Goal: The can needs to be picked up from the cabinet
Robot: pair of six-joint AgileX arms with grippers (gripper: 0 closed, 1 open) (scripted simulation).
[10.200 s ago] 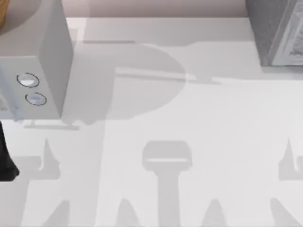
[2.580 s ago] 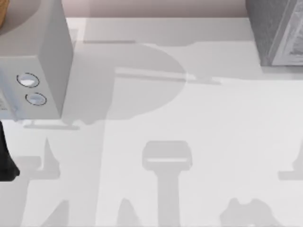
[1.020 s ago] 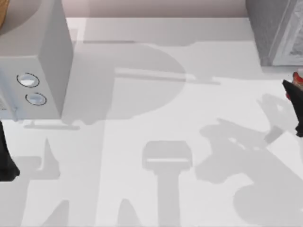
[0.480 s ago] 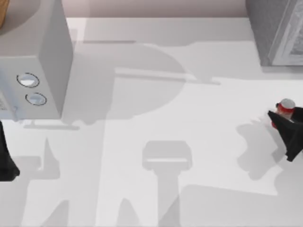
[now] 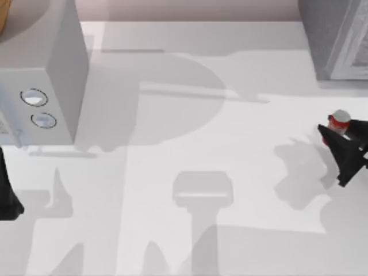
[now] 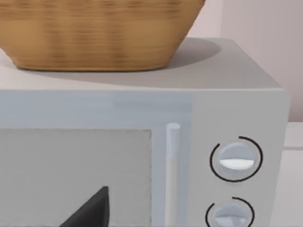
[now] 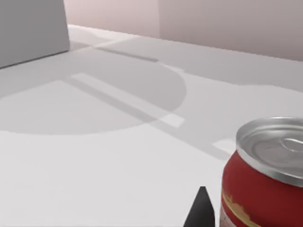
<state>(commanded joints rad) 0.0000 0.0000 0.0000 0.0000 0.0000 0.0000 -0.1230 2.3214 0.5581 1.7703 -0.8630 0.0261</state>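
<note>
Top view showed the right hand (image 5: pixel 340 144) clenched on the can (image 5: pixel 338 122) above the desk (image 5: pixel 230 172) at its right side, can upright, away from the cabinet (image 5: pixel 333 34). Left hand (image 5: pixel 8 195) sat parked at the left; its grip could not be told.

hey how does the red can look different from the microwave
The can is a small red cylinder with a silvery round top; the microwave is a big pale grey box with two dials. The can sits in the right hand at the table's right side; the microwave stands at the left, carrying a wicker basket. Both are upright.
</note>
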